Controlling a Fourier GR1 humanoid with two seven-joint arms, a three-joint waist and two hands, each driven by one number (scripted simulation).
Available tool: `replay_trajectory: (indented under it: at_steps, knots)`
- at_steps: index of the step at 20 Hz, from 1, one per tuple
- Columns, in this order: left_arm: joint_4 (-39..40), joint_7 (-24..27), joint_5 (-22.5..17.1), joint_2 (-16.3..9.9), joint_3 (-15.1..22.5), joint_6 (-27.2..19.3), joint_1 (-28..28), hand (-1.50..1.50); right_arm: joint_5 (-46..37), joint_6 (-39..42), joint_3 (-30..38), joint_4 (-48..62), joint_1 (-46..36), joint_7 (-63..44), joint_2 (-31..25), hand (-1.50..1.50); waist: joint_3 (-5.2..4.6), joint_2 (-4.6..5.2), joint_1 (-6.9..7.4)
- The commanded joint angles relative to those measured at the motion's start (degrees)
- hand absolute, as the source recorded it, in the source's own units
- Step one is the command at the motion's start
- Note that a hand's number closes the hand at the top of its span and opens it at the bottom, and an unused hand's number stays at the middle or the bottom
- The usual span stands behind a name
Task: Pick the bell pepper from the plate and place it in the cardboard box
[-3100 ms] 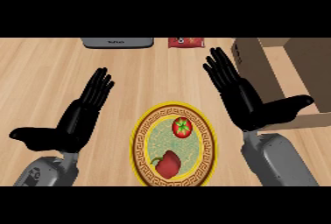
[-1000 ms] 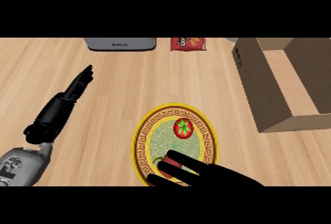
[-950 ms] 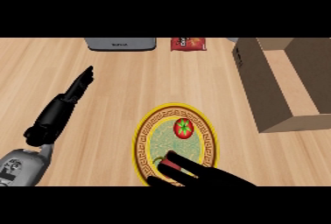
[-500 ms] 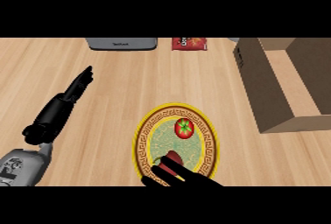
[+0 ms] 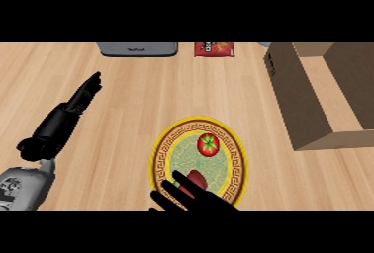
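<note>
my right hand (image 5: 191, 198) spread over the bell pepper (image 5: 196, 179) at the plate (image 5: 237, 163)'s near edge; left hand (image 5: 64, 121) flat, idle. risk i see: fingers nudge it off before closing.

I see the red bell pepper (image 5: 197, 179) lying on the lower part of the yellow-rimmed plate (image 5: 162, 148) (my right hand (image 5: 191, 197) partly hides it). The cardboard box (image 5: 314, 94) stands open at the right, well apart from the plate.
</note>
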State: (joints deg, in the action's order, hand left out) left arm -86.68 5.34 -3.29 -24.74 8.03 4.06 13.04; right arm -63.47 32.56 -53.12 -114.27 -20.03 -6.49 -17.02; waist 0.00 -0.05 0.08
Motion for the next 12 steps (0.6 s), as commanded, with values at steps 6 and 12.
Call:
replay_trajectory:
  at_steps: [6,12]
  knots:
    - [-1.0,-0.6,2.0,2.3,-2.7,2.5,-0.4,0.00,-7.6,-4.0,2.4,11.5,-0.6,4.5,4.4,-1.50,0.00,0.04,0.16]
    - [-0.2,-3.1,5.4,5.8,-2.7,2.4,1.8,0.00,-8.7,-2.6,3.5,12.5,1.1,8.9,7.4,-1.50,0.00,0.03,-0.05]
